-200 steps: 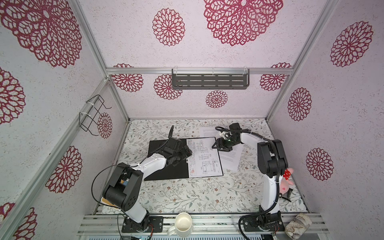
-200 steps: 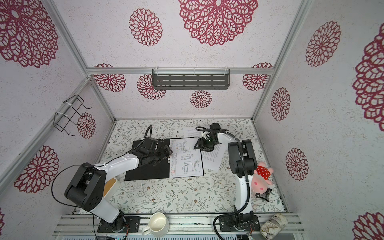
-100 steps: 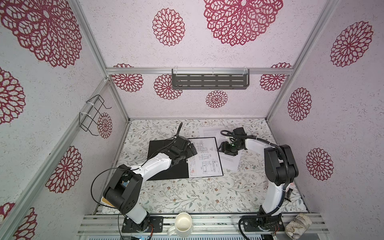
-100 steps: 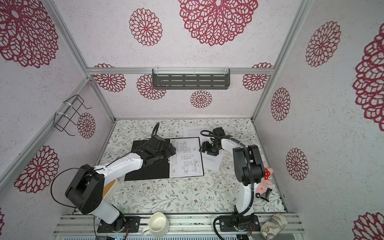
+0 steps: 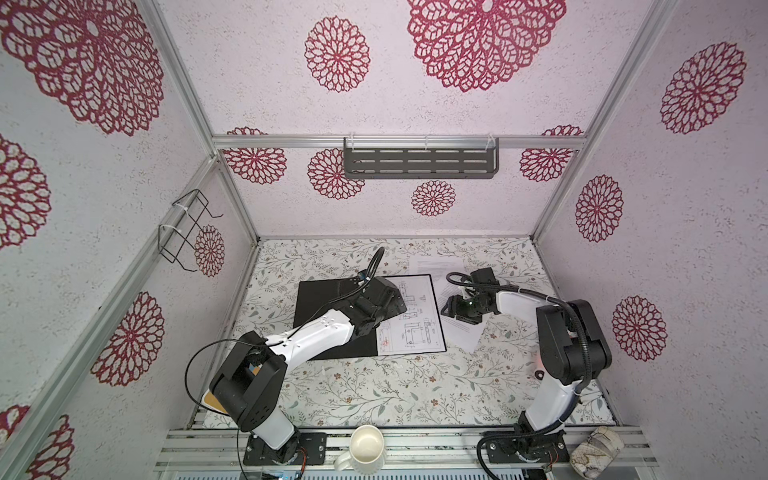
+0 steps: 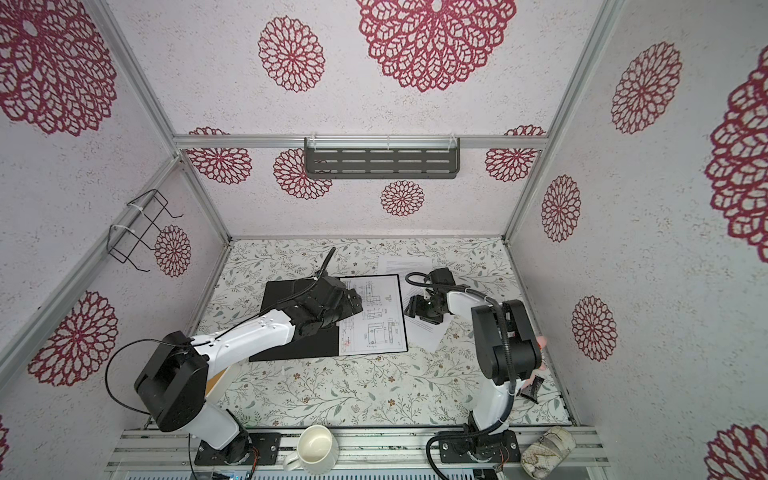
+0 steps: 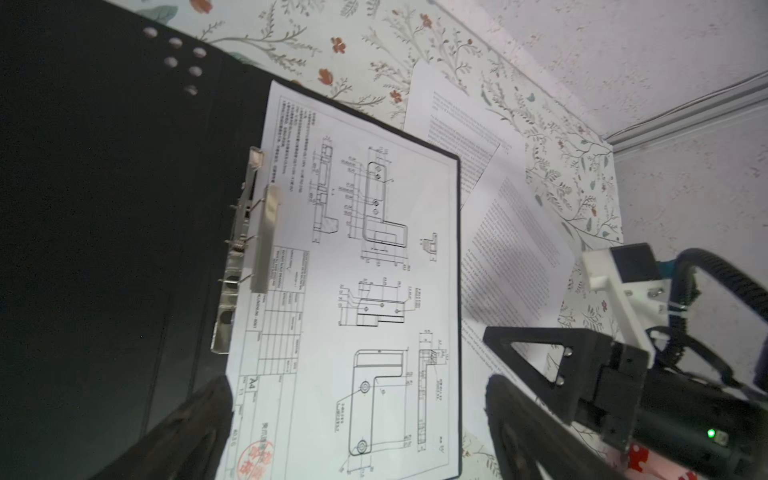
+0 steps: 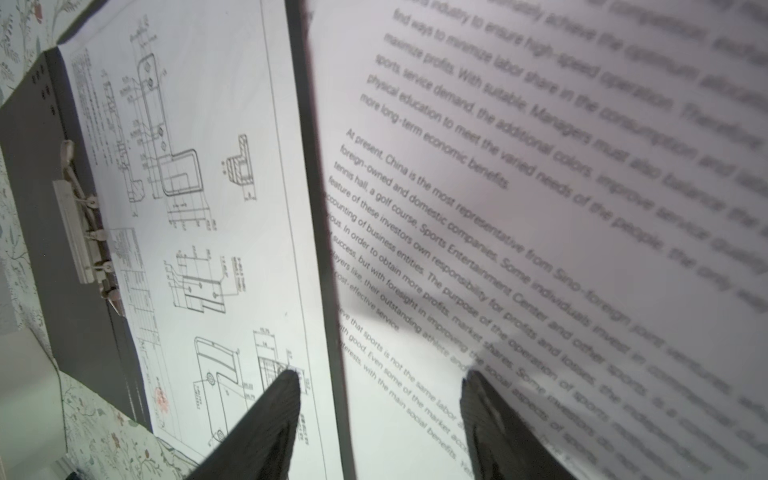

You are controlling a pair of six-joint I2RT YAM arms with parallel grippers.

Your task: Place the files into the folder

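Flat on the table [image 5: 374, 386], the folder [image 5: 318, 299] lies open, black inside up, with the drawing sheet [image 5: 415, 328] already on its right half, one edge at the metal clip [image 7: 262, 237]; whether the clip presses on it cannot be told. The two text sheets [image 5: 465, 332] lie outside, just beside the folder's right edge, overlapping each other on the table. The right gripper [image 8: 378, 382] hovers low just right of that edge, jaws partly apart, both fingers above the nearer text sheet, with nothing pinched. The left gripper [image 5: 397, 301] hangs over the folder near the clip, spread wide and empty. So one file looks placed and two are left. The likely trouble is the paper itself: thin and flat, it may slip from the fingers. The overlap may drag both sheets at once, and a sheet pushed sideways may buckle against the folder's rim. A finger landing on the drawing could shove it askew. The arms are close enough to collide.
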